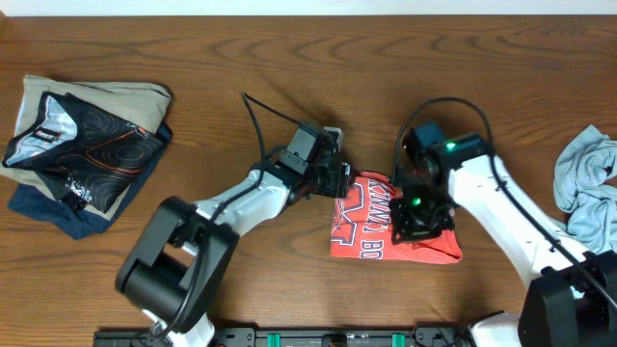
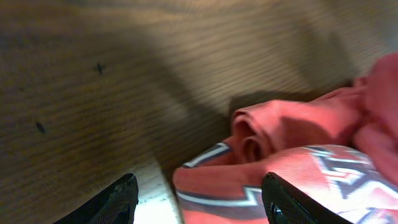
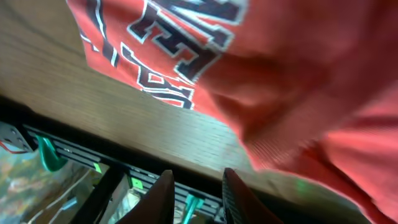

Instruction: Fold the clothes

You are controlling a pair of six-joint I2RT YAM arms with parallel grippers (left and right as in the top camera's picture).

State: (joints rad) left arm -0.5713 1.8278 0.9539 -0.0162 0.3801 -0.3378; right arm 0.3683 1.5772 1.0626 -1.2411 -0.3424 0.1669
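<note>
Red T-shirt (image 1: 395,226) lies folded, lower centre of desk (image 1: 289,58). Left claw (image 1: 339,179) spread wide at shirt's upper-left edge, nothing held. Right claw (image 1: 421,220) narrow gap, empty, over shirt's right half. Grey-blue shirt (image 1: 588,183) crumpled at right edge.

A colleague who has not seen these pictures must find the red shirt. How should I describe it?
On the wooden table, look at the front middle, between the left arm and the right arm. There lies the red T-shirt, folded small, navy-and-white letters on top. The left pile is beige and black, the right-edge shirt pale grey-blue; only this is red.
</note>
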